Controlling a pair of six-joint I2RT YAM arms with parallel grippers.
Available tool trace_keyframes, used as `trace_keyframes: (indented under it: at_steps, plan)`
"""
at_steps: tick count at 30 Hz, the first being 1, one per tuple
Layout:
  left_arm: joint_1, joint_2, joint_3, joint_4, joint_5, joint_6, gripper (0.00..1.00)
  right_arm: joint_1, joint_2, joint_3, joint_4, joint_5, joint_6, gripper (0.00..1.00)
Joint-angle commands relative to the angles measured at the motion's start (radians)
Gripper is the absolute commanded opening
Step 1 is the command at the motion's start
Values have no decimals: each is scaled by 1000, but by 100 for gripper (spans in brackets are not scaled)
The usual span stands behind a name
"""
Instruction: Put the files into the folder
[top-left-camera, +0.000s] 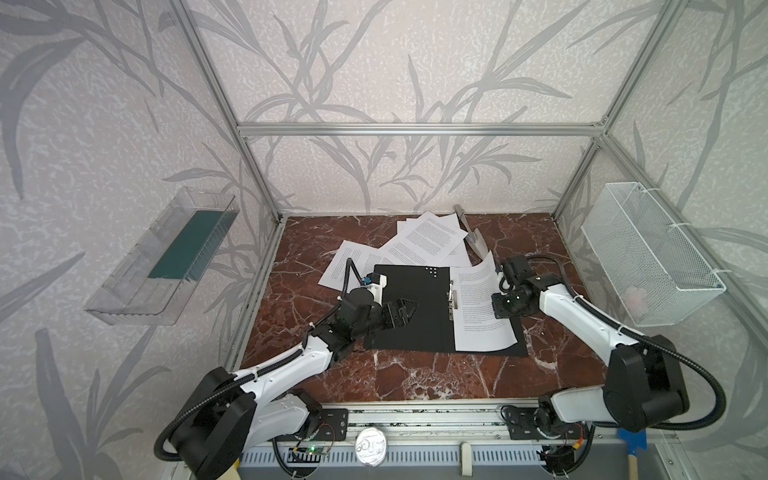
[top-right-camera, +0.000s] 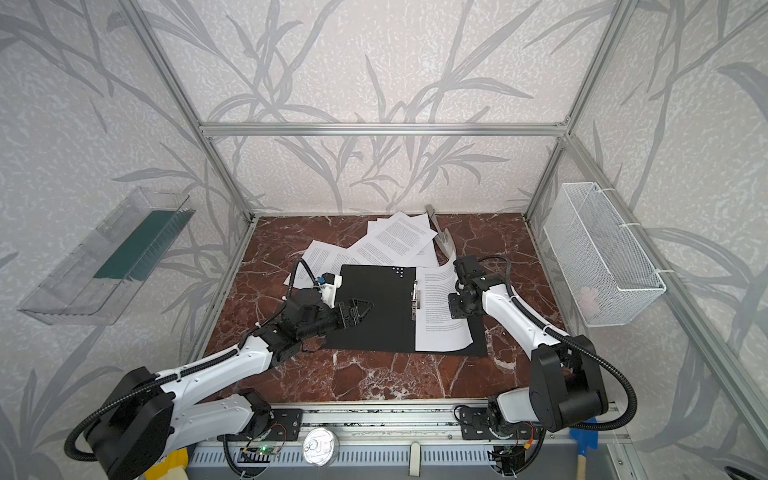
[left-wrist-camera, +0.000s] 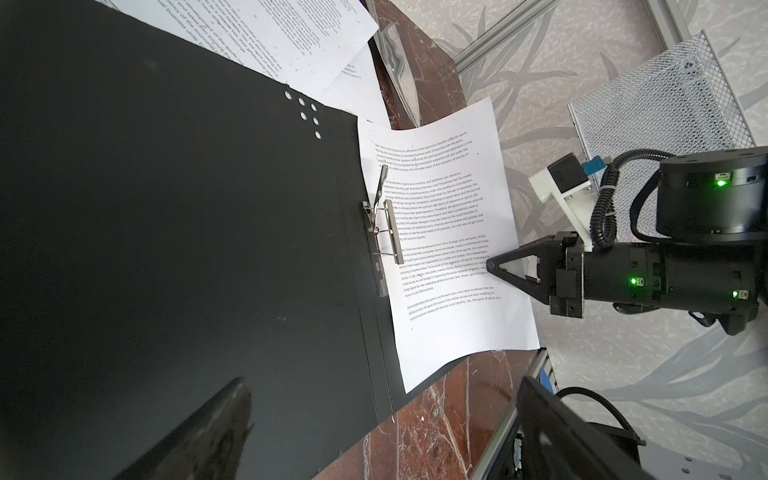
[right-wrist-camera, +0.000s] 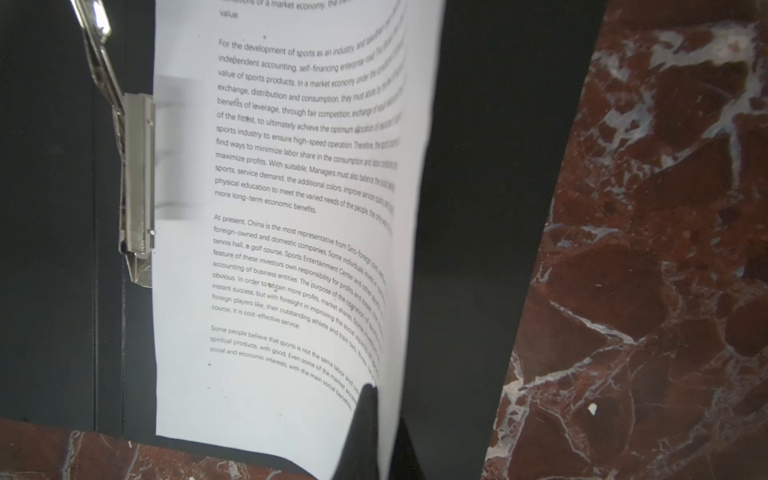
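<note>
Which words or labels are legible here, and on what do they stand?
"For the development of sports as an industry": sheet in the folder.
"At present, China is the most representative": same sheet.
"Some people believe that sports is not the same labor": same sheet.
The loose sheets behind: too small to read.
The folder: no lettering visible.

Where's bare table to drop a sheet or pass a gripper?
Front strip of table between folder and front rail: widest, bare. Back-left corner, left of loose sheets: bare. Back-right corner past the right gripper: bare. Crowded: behind the folder, sheets overlap; left gripper hangs open over its left half; right gripper pinches the filed sheet.
</note>
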Motion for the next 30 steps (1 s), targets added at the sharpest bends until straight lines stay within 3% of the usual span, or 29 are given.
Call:
trace_keyframes:
  at_steps: [1,6,16,18,19,20,22,25,28,30]
  plan:
    - [-3,11,17,0,-4,9,99,4,-4,-12,6,0,8,7]
    - [-2,13,18,-1,-6,9,99,5,4,-18,13,8,13,14]
    - [-3,10,19,-4,-5,10,99,4,-8,-44,70,133,47,45]
    - [-2,7,20,-8,-8,12,99,4,-13,-47,78,188,75,65]
    - [-2,5,21,-10,-9,14,99,4,-19,-50,78,224,89,88]
    - [-2,2,19,-11,-11,14,99,1,-30,-51,77,263,107,99]
    - [-3,-4,20,-17,-14,17,99,-6,-73,-61,81,324,142,99]
    - [-2,-15,20,-21,-17,19,99,-20,-185,-114,153,312,183,99]
    - [-2,-28,19,-25,-16,19,99,-74,-291,-197,279,110,176,99]
    - [-2,-43,18,-29,-16,20,99,-79,-311,-194,284,35,176,99]
